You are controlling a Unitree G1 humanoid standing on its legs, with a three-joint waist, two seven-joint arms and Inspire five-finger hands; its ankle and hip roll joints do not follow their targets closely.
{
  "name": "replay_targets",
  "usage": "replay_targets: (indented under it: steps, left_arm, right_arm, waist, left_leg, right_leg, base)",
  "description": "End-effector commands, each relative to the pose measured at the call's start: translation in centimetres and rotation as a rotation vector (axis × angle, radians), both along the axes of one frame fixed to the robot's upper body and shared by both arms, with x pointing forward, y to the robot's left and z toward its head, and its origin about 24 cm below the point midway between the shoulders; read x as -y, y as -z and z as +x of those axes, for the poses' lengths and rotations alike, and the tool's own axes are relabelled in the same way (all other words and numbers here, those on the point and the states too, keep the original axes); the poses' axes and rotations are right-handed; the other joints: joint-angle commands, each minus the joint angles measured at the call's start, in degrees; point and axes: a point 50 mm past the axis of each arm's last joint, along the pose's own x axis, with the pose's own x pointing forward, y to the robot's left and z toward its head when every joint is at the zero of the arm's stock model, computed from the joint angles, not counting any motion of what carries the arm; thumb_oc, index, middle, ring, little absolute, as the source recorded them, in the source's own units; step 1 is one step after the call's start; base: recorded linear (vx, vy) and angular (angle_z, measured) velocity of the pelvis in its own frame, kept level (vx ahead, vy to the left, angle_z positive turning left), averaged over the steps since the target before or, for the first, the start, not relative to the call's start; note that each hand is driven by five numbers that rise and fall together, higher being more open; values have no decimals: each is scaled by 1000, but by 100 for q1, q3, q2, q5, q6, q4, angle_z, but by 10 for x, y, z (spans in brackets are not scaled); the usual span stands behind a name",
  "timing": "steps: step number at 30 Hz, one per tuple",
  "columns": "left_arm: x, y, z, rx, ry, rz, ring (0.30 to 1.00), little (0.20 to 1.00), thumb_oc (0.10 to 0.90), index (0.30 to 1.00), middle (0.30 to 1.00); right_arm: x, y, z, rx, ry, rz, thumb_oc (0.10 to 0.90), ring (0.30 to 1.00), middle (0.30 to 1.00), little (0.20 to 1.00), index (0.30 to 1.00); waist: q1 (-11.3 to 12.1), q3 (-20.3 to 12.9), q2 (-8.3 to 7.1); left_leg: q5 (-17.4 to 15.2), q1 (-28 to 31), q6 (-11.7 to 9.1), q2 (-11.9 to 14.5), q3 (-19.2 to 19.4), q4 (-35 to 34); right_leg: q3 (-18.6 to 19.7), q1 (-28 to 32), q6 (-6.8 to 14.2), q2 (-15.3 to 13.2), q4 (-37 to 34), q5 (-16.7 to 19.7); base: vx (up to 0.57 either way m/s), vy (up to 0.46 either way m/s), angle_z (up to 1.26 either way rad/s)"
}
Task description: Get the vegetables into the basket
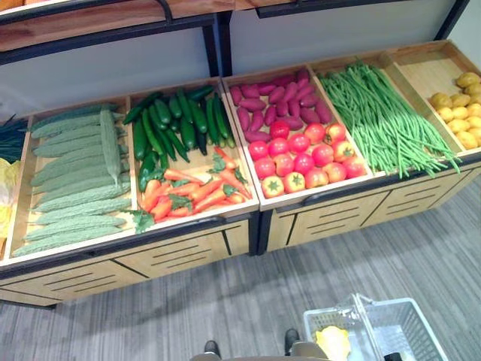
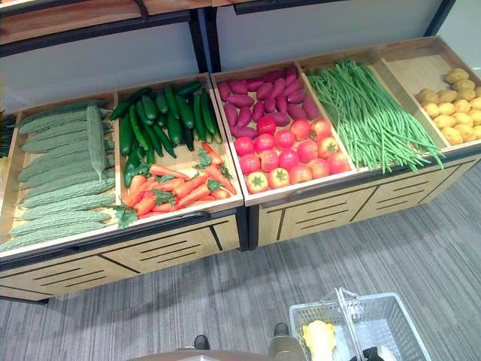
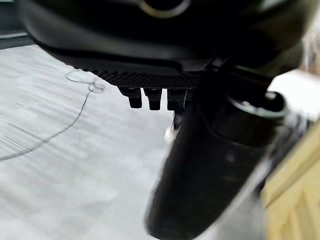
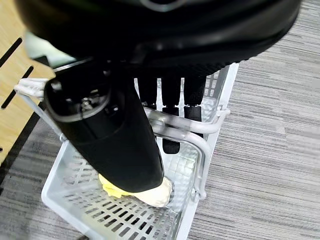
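Below the desk's tomatoes (image 1: 304, 159), right hand (image 4: 125, 135) fingers curl around the basket (image 4: 75, 197) handle; left hand (image 3: 210, 165) fingers spread empty. Next: reach for produce.

A wooden display stand (image 1: 225, 244) is being occupied by compartments of bitter gourds (image 1: 75, 177), cucumbers (image 1: 173, 120), carrots (image 1: 192, 192), tomatoes (image 1: 304, 158), green beans (image 1: 379, 116) and potatoes (image 1: 458, 113). A white basket (image 2: 398, 320) is being carried above the grey floor (image 1: 188, 308).
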Motion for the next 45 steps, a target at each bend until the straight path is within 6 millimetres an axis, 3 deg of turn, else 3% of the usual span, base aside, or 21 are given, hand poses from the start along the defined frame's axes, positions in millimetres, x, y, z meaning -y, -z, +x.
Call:
replay_targets:
  steps: [1,2,5,7,12,17,18,27,28,32,38,45]
  left_arm:
    - [-65,-75,45,93,79,425,1000,1000,900,1000,1000]
    - [-80,-117,79,165,190,643,1000,1000,900,1000,1000]
    - [-77,-185,129,216,419,986,1000,1000,900,1000,1000]
    - [-67,-203,145,195,530,1092,1000,1000,900,1000,1000]
    - [-42,-228,183,98,856,1223,1000,1000,900,1000,1000]
    - [-19,-236,212,159,1056,1224,1000,1000,900,1000,1000]
    - [-5,-240,226,225,1153,1199,1000,1000,900,1000,1000]
    - [34,-242,270,278,1441,1116,1000,1000,900,1000,1000]
    - [53,-244,281,330,1522,1098,1000,1000,900,1000,1000]
    - [79,-254,297,497,1568,1046,1000,1000,900,1000,1000]
    - [88,-255,305,530,1589,996,1000,1000,900,1000,1000]
    - [79,-257,308,300,1654,1066,1000,1000,900,1000,1000]
  right_arm:
    - [0,-2,9,32,-77,-19,400,300,300,300,300]
    - [-3,-1,7,34,-82,-14,400,300,300,300,300]
    - [-6,1,1,41,-60,-7,400,300,300,300,300]
    - [-3,0,-2,43,-32,-13,400,300,300,300,300]
    - [7,-5,2,48,-20,-41,400,300,300,300,300]
    - [11,-9,18,91,-53,-51,400,300,300,300,300]
    - [13,-12,26,109,-75,-55,400,300,300,300,300]
    - [10,-16,51,160,-165,-38,400,300,300,300,300]
    - [8,-16,54,166,-175,-40,400,300,300,300,300]
    - [6,-15,55,162,-179,-36,400,300,300,300,300]
    - [3,-13,53,146,-174,-25,400,300,300,300,300]
    - [7,-14,50,139,-158,-32,400,300,300,300,300]
  waist:
    - [-66,190,-417]
    - [-49,198,-414]
    - [-32,205,-444]
    - [-28,218,-464]
    - [-128,229,-453]
    - [-208,242,-439]
    - [-275,248,-431]
    - [-457,253,-452]
    - [-507,250,-457]
    - [-567,255,-472]
    - [-617,254,-494]
    - [-608,301,-482]
  left_leg:
    - [49,280,-257,-77,-43,-259]
    - [52,277,-261,-86,-61,-264]
    - [49,244,-259,-93,-117,-253]
    - [42,222,-255,-98,-152,-238]
    - [35,233,-241,-114,-145,-270]
    - [31,267,-235,-112,-82,-301]
    - [28,279,-234,-119,-43,-316]
    - [16,308,-240,-87,130,-330]
    - [15,288,-238,-84,170,-338]
    - [-1,274,-225,-93,202,-339]
    - [-33,304,-212,-109,254,-335]
    - [-33,287,-205,-125,262,-332]
  right_leg:
    - [260,458,379,-311,-1268,1047]
    - [239,456,398,-320,-1269,1051]
    - [214,441,420,-331,-1260,1042]
    - [181,437,425,-344,-1253,1039]
    - [202,431,440,-354,-1273,1076]
    - [269,400,446,-346,-1288,1113]
    - [318,372,448,-334,-1304,1142]
    - [497,239,470,-284,-1307,1217]
    - [534,186,483,-271,-1310,1244]
    - [587,116,484,-277,-1306,1268]
    - [665,82,477,-272,-1283,1270]
    - [702,38,483,-265,-1270,1278]
  base:
    - [-33,13,-1]
    - [0,0,0]
    - [0,0,0]
    - [0,0,0]
    - [-1,3,-1]
    - [-10,15,-8]
    - [-16,17,-17]
    - [-6,10,-14]
    - [-11,15,-13]
    - [0,19,-11]
    - [10,9,-5]
    - [0,0,0]
